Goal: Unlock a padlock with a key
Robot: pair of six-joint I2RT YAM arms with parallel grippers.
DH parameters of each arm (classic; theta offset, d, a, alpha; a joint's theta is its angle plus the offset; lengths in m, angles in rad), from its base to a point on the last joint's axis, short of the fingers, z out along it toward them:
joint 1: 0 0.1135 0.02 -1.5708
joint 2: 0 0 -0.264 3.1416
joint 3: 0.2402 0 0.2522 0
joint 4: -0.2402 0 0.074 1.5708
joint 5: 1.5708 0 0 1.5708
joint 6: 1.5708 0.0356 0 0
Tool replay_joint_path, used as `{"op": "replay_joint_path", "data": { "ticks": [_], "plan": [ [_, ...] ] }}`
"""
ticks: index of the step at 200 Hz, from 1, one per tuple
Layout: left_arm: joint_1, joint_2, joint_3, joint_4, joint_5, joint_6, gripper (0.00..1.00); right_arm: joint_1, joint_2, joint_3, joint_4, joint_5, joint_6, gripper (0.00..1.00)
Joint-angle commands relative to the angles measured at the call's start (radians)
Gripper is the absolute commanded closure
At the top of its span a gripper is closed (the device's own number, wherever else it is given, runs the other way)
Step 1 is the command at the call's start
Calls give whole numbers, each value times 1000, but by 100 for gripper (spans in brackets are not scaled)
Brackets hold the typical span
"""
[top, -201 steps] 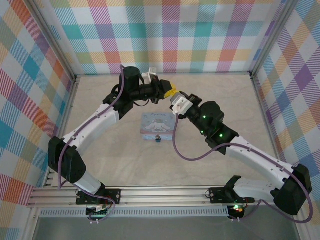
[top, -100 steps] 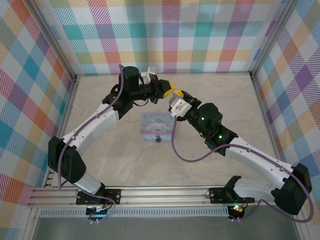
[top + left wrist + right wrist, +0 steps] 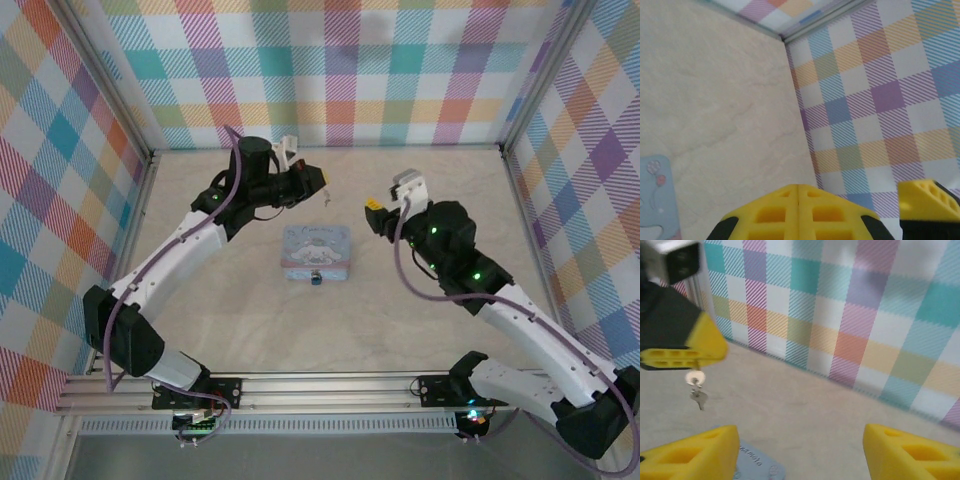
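- The right wrist view gives the close detail: the key [image 3: 699, 398] is seen dangling from a small round ring [image 3: 694, 377], which is pinched between the fingers of the left gripper [image 3: 687, 354]. Those fingers are pressed together.
- The key's long axis is held near upright, with its blade pointed down just beneath those fingertips.
- The fingers of the right gripper [image 3: 800, 452] are spread well apart, and nothing is held between them.
- The top view gives the padlock [image 3: 314, 278], set against the near wall of the tin box [image 3: 317, 246]. It is placed lower in that view than both sets of fingers, roughly between them.
- Small print on the tin box is blurred past reading.
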Motion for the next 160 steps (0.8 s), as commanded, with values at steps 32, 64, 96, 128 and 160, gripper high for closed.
{"op": "replay_joint_path", "data": {
  "ticks": [32, 64, 96, 128, 160],
  "plan": [
    [-37, -100, -117, 129, -68, 165, 100, -181, 52, -68, 89, -543, 659, 30],
    [-73, -152, -196, 266, -68, 183, 100, -196, 107, -166, 425, -705, 864, 35],
    [-98, -176, -231, 348, -75, 169, 100, -196, 162, -243, 794, -769, 1068, 40],
    [-126, -177, -235, 388, -78, 159, 100, -196, 204, -281, 989, -778, 1179, 41],
    [-144, -171, -232, 418, -72, 139, 100, -195, 221, -274, 1066, -798, 1217, 43]
  ]
}}
